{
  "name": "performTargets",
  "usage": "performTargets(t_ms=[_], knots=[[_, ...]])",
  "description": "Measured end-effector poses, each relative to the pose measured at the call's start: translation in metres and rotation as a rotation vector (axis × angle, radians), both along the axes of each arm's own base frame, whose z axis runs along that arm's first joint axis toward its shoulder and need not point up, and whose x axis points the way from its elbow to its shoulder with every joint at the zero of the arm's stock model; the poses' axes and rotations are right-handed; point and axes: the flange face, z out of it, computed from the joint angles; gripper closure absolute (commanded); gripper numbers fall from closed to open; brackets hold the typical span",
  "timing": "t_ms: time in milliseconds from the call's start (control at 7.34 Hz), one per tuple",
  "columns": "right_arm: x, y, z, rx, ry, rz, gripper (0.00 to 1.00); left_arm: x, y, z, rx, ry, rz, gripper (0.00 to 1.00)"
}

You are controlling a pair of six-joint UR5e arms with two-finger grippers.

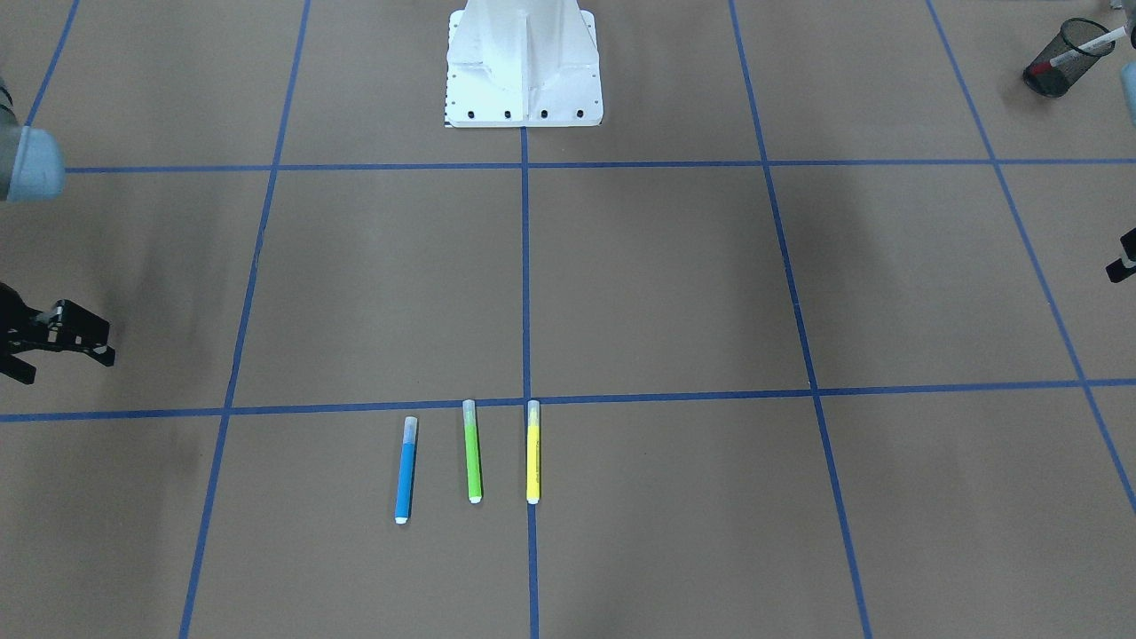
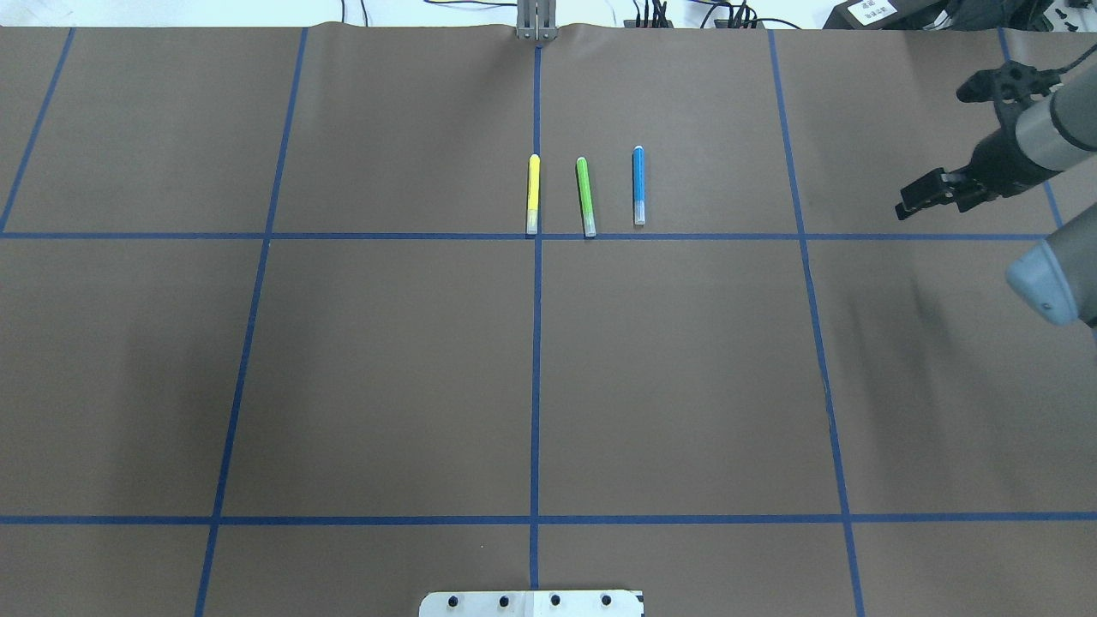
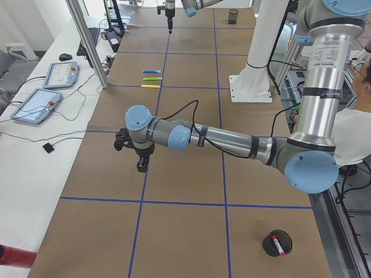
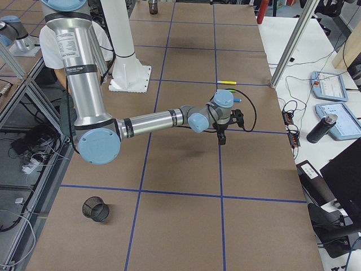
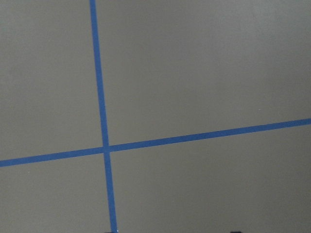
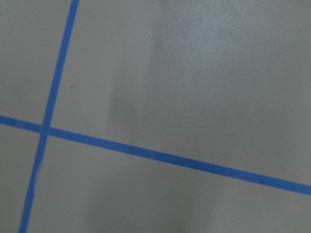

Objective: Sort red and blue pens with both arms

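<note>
The right gripper (image 2: 914, 199), seemingly parted and empty, should straddle the blue pen (image 2: 638, 185) mid-barrel, clear of the green pen (image 2: 585, 195); the left gripper (image 3: 141, 167) cannot be judged.

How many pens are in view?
4. Blue pen, green pen and yellow pen lie side by side on the table; red pen sits in the black cup.

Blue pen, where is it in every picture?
Exterior front-facing: the blue pen lies low, left of centre, leftmost of three.
Overhead exterior: upper middle, rightmost of three.
Exterior left: far away near the top, left of centre.
Exterior right: only a bit shows behind the right arm.
Wrist views: not in them.
Landmark: the green pen, its neighbour.
</note>
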Motion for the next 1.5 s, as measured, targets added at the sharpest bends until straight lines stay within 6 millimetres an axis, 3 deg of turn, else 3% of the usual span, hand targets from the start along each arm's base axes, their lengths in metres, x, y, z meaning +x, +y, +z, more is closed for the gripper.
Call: performTargets(t_ms=[272, 953, 1226, 1498], knots=[[-0.083, -0.031, -0.065, -0.050, -0.022, 0.072, 0.00, 0.007, -0.003, -0.008, -0.005, 0.031, 0.017, 0.11], [-0.240, -0.102, -0.170, -0.114, 0.021, 0.171, 0.06, 0.009, -0.003, -0.012, 0.001, 0.042, 0.022, 0.08], [-0.275, -0.114, -0.181, -0.123, 0.042, 0.169, 0.12, 0.009, -0.003, -0.013, 0.003, 0.043, 0.023, 0.08], [-0.286, -0.120, -0.168, -0.158, 0.046, 0.196, 0.17, 0.009, -0.002, -0.014, 0.005, 0.043, 0.023, 0.08]])
